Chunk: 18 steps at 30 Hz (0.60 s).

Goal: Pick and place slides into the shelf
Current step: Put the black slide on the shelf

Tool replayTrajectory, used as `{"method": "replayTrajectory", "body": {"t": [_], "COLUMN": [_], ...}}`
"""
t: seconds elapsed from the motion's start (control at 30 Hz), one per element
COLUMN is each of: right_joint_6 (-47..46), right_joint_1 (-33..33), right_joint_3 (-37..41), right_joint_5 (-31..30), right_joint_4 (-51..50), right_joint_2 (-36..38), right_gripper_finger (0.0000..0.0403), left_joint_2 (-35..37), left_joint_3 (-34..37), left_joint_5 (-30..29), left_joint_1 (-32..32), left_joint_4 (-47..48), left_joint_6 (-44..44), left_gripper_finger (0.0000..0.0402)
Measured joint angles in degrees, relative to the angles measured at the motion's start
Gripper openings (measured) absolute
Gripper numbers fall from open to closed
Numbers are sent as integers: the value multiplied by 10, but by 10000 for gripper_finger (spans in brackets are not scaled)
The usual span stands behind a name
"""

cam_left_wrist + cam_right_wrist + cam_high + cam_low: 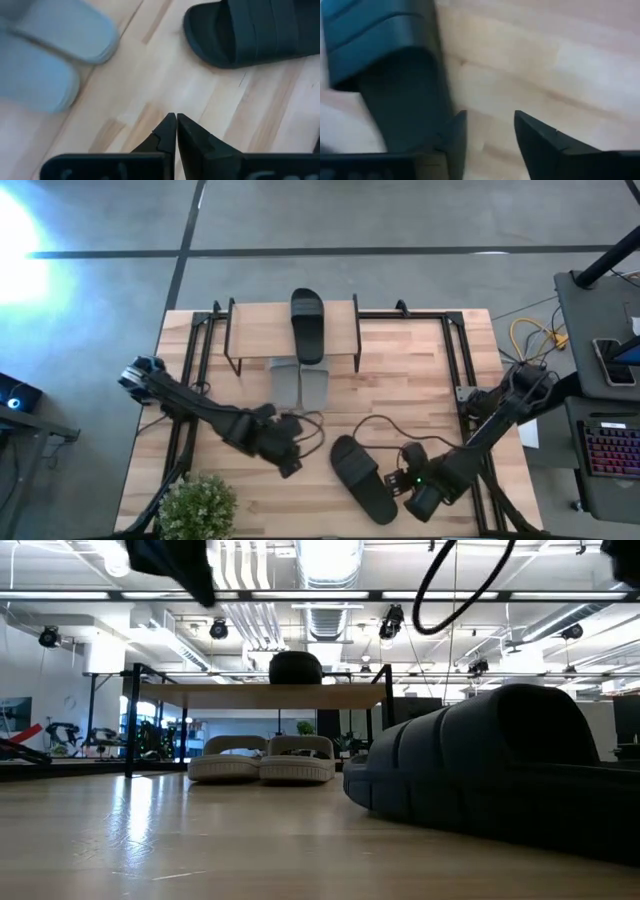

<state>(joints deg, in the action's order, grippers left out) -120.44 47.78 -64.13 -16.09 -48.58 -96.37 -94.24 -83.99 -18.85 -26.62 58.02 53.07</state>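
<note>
Parts of several things are hidden or cut off. Two light grey slide sandals [300, 385] lie side by side half under the low shelf with a light wooden plank top and thin black legs [255, 330], so the high view shows only their rear halves; the low view shows their strapped fronts beneath the plank. One black slide sandal [307, 323] lies on top of the shelf, its heel end reaching past the front edge. In the low view only its rounded dark end [295, 667] rises above the plank. A second black slide sandal [362, 477] lies on the wooden worktop [400, 380] near the front edge, and it fills the right of the low view, cut off by the picture's border. A green potted plant [198, 507] at the worktop's front left corner is also cut by the border.

The left gripper [288, 463] hovers over bare worktop, between the grey pair and the black sandal on the worktop, its fingers pressed together and holding nothing. The right gripper [400, 483] sits just beside the black sandal's outer edge, fingers parted to a moderate gap with bare wood between them; one finger [451, 135] lies right against the sandal's side.
</note>
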Motion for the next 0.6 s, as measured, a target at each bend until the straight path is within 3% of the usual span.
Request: {"method": "replayTrajectory", "body": {"t": [0.23,0.33,0.5,0.6], "right_joint_6": [119,204,356,399], "right_joint_1": [-58,-92,-153,-179], "right_joint_3": [56,70,77,61], "right_joint_5": [10,28,71,71], "right_joint_4": [51,139,300,329], "right_joint_2": [-2,-1,-20,-21], "right_gripper_finger": [74,47,28,27], "left_joint_2": [90,114,129,128], "left_joint_3": [69,92,110,116], "left_joint_5": [-50,-67,-76,-75], "left_joint_1": [-60,-83,-98,-98], "left_joint_4": [0,1,0,0], "left_joint_6": [138,180,202,201], "left_gripper_finger": [0,0,0,0]}}
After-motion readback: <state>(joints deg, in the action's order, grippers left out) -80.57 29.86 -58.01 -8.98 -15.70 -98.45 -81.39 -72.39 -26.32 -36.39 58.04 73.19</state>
